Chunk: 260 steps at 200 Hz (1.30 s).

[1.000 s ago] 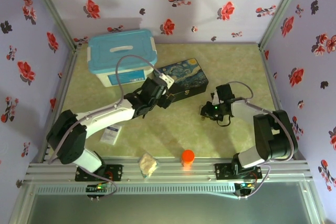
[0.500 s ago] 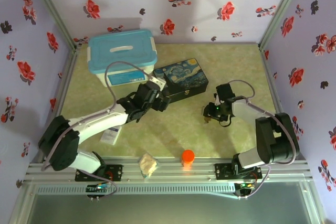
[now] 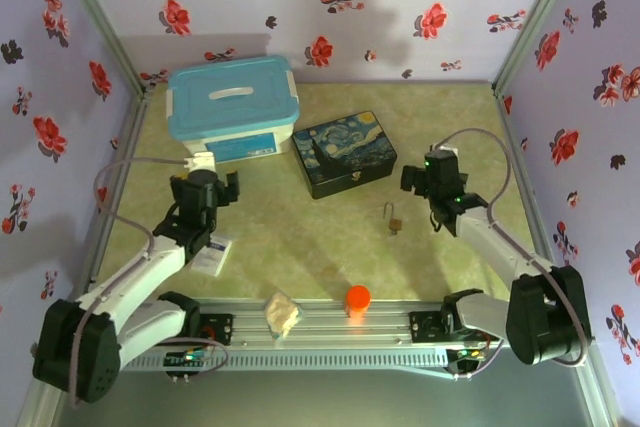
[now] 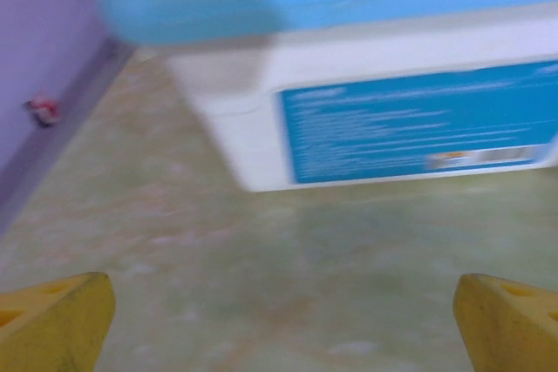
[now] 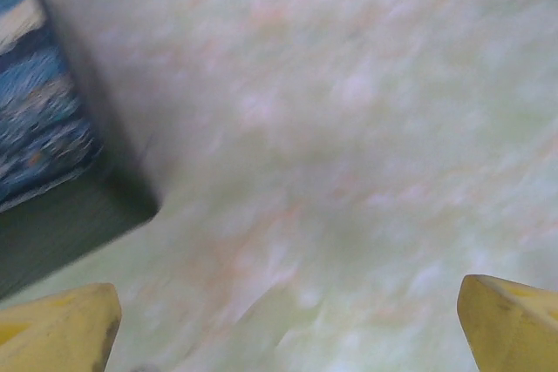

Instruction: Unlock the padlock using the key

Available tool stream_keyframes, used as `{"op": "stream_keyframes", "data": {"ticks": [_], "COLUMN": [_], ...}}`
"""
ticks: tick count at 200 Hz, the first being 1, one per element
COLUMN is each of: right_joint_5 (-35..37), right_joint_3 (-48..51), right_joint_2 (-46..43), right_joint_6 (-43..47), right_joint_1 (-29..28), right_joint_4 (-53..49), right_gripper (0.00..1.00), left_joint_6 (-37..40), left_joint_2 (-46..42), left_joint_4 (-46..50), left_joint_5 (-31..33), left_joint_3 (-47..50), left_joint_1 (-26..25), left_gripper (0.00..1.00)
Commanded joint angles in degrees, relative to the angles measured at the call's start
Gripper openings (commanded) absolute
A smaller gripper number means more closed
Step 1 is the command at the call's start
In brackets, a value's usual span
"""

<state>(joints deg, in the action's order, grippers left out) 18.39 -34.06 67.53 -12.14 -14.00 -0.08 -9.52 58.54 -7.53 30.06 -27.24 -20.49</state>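
Observation:
The padlock [image 3: 394, 219], tiny and brass-coloured with a thin shackle, lies alone on the green table [image 3: 300, 237], in front of the painted tin. The key is too small to make out. My right gripper [image 3: 432, 173] hovers behind and to the right of the padlock, apart from it. In the right wrist view it [image 5: 279, 328] is open, its yellow fingertips [image 5: 61, 328] wide apart over bare table. My left gripper [image 3: 205, 183] is far to the left, facing the blue-lidded box. It [image 4: 279, 328] is open and holds nothing.
A white box with a blue lid [image 3: 232, 107] stands at the back left, its side [image 4: 392, 111] close ahead of the left gripper. The painted tin [image 3: 347, 152] sits mid-table. A white card [image 3: 212, 255], a crumpled wad [image 3: 282, 314] and an orange cap [image 3: 358, 297] lie near the front rail.
The right gripper opened, let the padlock go and drew back to the right. The left arm swung away from the tin to the left side.

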Motion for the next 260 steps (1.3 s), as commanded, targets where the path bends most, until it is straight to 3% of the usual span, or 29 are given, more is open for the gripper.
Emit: {"op": "stream_keyframes", "data": {"ticks": [1,20,30,65,83,103,112,260], "right_joint_5": [7.67,6.7,4.78,2.15,1.25,1.05,1.12,-3.96], "right_joint_3": [9.69,13.57,13.33,14.69,14.96,12.44,12.86,12.13], "right_joint_2": [3.04,9.17,11.8,18.41,22.0,21.08,21.74,21.72], "right_joint_6": [11.14,12.31,11.37,6.13,4.82,4.83,5.26,6.76], "right_joint_1": [2.3,5.41,7.08,10.88,12.23,12.29,12.23,12.15], "right_joint_4": [28.05,42.19,44.38,53.08,56.97,50.57,52.32,51.32], "right_gripper": [0.99,0.99,0.99,0.99,0.99,1.0,1.0,0.99], "left_joint_6": [5.96,7.3,8.98,8.04,5.23,5.68,5.47,6.09], "left_joint_2": [6.55,15.05,18.5,24.27,30.79,30.11,29.61,29.92], "left_joint_4": [-14.82,-22.29,-30.54,-41.67,-52.04,-47.22,-45.31,-45.91], "left_joint_5": [-0.05,-1.5,-3.39,-10.43,-15.39,-17.29,-17.39,-17.24], "left_joint_3": [2.59,2.61,4.54,6.02,8.32,6.5,6.02,5.96], "left_joint_1": [7.51,11.1,12.67,17.31,20.57,20.49,20.49,20.16], "left_gripper": [1.0,1.0,1.0,1.0,1.0,1.0,1.0,1.0]}}
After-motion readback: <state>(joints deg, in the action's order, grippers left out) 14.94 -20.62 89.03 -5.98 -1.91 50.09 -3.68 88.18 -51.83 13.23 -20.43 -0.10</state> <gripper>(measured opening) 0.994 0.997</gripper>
